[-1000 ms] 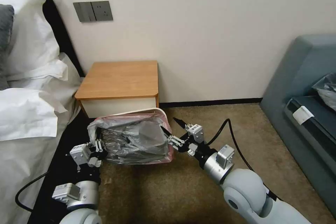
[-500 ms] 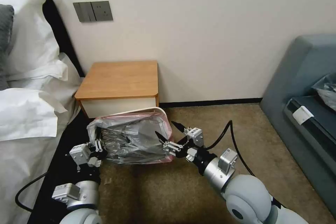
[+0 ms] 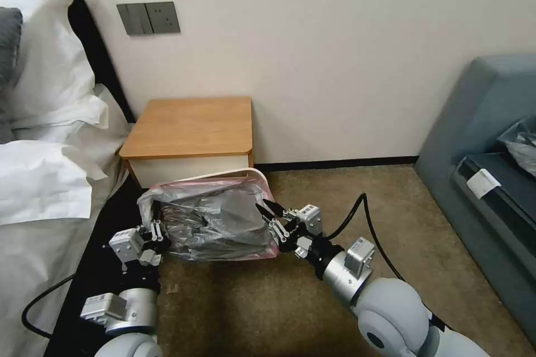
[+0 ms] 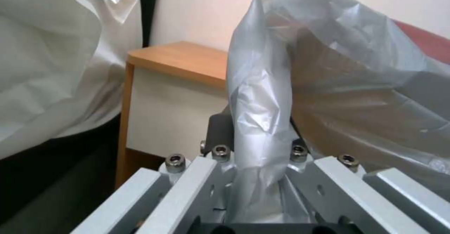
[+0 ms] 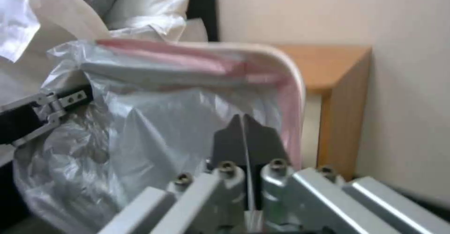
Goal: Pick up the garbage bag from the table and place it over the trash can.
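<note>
Trash can (image 3: 254, 174) on carpet floor (image 3: 312, 201)

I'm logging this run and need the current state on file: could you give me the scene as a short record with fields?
garbage bag: draped over the bin, pink edge along the far and right rim, film bunched at the left
trash can: on the carpet in front of the table
table: against the wall, beside the bed
left gripper: shut on the bag's left side, film running between its fingers
right gripper: at the bag's right rim, fingers closed together in the wrist view
</note>
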### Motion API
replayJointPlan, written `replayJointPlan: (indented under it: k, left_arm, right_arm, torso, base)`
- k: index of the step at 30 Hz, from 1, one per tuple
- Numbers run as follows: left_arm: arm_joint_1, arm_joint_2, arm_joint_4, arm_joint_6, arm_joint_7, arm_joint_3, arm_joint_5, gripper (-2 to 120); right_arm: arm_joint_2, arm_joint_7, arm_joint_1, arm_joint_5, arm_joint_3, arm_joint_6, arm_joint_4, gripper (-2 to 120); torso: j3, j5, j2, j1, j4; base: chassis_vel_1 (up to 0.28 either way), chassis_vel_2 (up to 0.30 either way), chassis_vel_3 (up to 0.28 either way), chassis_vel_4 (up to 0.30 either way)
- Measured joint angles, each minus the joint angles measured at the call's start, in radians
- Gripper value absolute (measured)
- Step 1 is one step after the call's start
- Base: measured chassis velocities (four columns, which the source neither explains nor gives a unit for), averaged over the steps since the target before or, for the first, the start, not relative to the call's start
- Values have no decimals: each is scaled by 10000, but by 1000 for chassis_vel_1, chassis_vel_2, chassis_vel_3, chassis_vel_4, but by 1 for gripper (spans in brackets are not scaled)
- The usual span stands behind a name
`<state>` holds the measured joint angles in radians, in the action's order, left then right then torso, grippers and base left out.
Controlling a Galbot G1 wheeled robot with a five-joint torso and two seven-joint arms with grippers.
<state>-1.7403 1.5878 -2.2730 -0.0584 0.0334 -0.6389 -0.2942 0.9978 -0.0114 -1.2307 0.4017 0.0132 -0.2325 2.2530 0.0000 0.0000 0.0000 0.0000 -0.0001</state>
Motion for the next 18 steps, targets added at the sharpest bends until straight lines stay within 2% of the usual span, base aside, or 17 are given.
replayJointPlan:
  k: [2,6,8,9,11,12,14,18]
  left_arm:
    - [-23,-3,0,-26,-15,63,103,7]
    - [-25,2,17,-52,-24,79,193,7]
    - [-36,1,59,-67,-28,73,252,7]
    - [-36,1,59,-67,-28,73,252,7]
    - [-61,-6,75,-100,-31,57,285,7]
    - [-61,-6,75,-100,-31,57,285,7]
    - [-78,-5,90,-111,-35,53,319,7]
    - [-70,30,128,-124,-44,58,396,7]
  right_arm:
    - [-189,296,495,-801,185,169,-170,7]
    - [-421,437,1119,-1202,572,204,-332,17]
    - [-587,543,1818,-1495,1008,196,-551,30]
    - [-587,543,1818,-1495,1008,196,-551,30]
    - [-739,606,2336,-1625,1298,179,-756,40]
    - [-739,606,2336,-1625,1298,179,-756,40]
    - [-897,630,2579,-1597,1469,146,-828,48]
    - [-1197,651,2912,-1465,1719,108,-941,53]
  torso:
    - [0,0,0,0,-1]
    - [0,0,0,-1,1]
    - [1,0,-1,0,1]
    - [1,0,-1,0,1]
    - [1,0,0,0,3]
    - [1,0,0,0,3]
    - [1,0,-1,0,1]
    - [1,1,0,0,1]
  base:
    - [0,0,0,0]
    - [0,0,0,0]
    - [0,0,0,0]
    - [0,0,0,0]
    - [0,0,0,0]
    - [0,0,0,0]
    - [0,0,0,0]
    - [0,0,0,0]
